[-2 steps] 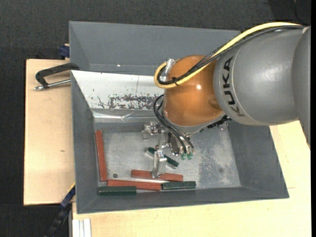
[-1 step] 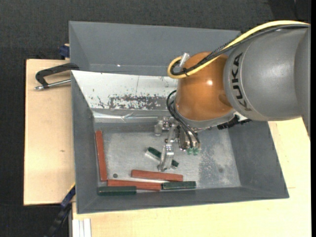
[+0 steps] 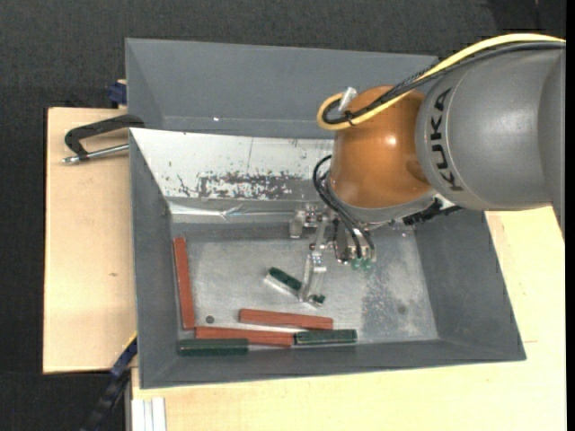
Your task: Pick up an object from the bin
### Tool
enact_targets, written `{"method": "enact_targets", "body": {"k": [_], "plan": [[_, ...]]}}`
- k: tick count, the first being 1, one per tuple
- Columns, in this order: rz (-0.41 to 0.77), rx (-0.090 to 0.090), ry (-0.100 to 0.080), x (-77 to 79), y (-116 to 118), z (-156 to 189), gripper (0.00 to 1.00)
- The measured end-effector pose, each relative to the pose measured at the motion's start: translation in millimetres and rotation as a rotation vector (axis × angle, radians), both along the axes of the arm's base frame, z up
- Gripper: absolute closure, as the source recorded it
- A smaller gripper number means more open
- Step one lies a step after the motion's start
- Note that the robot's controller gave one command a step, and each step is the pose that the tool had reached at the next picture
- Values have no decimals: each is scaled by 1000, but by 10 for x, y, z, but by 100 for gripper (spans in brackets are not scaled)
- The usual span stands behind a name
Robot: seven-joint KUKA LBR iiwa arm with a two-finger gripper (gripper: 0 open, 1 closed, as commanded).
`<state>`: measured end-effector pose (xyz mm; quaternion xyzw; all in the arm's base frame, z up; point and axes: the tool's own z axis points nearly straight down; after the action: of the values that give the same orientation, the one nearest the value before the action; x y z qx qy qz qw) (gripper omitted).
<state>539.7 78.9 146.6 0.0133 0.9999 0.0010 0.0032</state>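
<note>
Arm point(image 3: 503, 124) with gripper point(image 3: 314, 278) is shown beside small dark-green block point(image 3: 286, 282): judged light, rigid, graspable across its width; gripper aperture indeterminable.

Grey bin point(image 3: 269, 83) floor: red sticks point(image 3: 286, 319), green sticks point(image 3: 325, 337) front; green block point(image 3: 286, 281) centre.

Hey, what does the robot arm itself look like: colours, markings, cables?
The arm is a thick, rounded grey link with black KUKA lettering. Its wrist wears a glossy orange cover. A yellow cable loops over the top, and black cables run beside the cover. Under it sits a small silvery metal gripper.
</note>
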Motion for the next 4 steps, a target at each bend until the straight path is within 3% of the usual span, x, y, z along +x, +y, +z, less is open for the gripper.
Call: {"method": "enact_targets", "body": {"k": [1,2,4], "plan": [[-201,1,5,-15,40,-527,0],[-237,0,8,-74,86,-761,100],[-236,-1,10,-85,84,-721,100]]}}
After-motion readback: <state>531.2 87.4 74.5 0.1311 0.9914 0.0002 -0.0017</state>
